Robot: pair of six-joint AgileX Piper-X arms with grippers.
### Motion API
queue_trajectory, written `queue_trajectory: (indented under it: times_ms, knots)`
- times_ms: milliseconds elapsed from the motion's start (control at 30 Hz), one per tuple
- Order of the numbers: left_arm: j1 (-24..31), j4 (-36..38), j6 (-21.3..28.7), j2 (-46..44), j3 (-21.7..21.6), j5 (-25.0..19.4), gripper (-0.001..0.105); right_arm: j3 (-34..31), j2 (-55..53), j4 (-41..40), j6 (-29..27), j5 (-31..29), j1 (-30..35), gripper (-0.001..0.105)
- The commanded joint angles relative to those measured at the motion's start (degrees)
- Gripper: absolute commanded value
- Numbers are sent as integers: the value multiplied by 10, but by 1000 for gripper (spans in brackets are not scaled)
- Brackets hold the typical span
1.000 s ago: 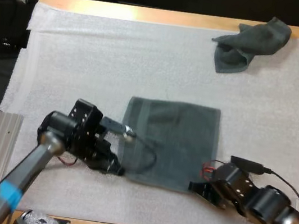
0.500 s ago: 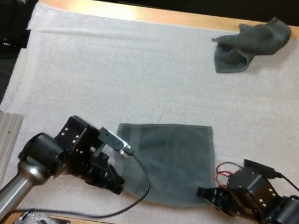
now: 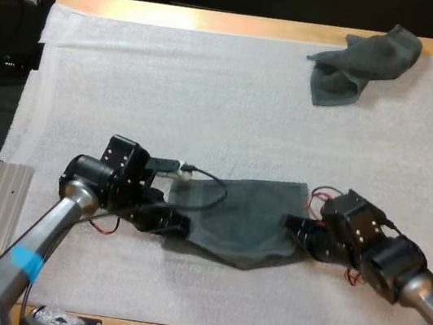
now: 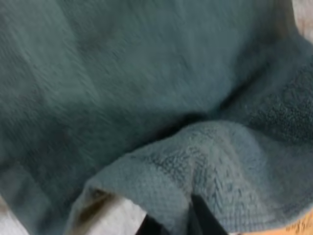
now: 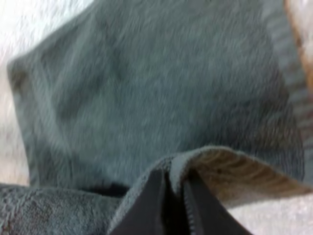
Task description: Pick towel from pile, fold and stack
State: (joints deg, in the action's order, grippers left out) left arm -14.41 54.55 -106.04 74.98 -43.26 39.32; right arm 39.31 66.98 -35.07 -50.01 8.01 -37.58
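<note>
Open mat rings the towel, left end effector and right end effector gripping its lifted edges.

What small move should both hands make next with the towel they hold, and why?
Probably carry the gripped near edge forward to the far edge, then lower it. The left hand and right hand are each shut on a corner of the towel, which is raised and only partly folded over.

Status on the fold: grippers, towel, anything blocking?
Left gripper and right gripper both shut on grey-green towel corners, lifted. Far right: crumpled towel, clear of the fold.
</note>
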Motion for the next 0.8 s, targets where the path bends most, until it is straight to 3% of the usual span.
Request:
queue_trajectory:
  times_ms: [0,367,767]
  knots:
    - [6,-12,-7,8,0,20,0,4,10,13,4,12,12,0]
    - [69,-98,-38,48,0,13,0,4,76,81,53,8,56,0]
    - [71,-127,-40,48,0,13,0,4,77,121,94,-16,56,0]
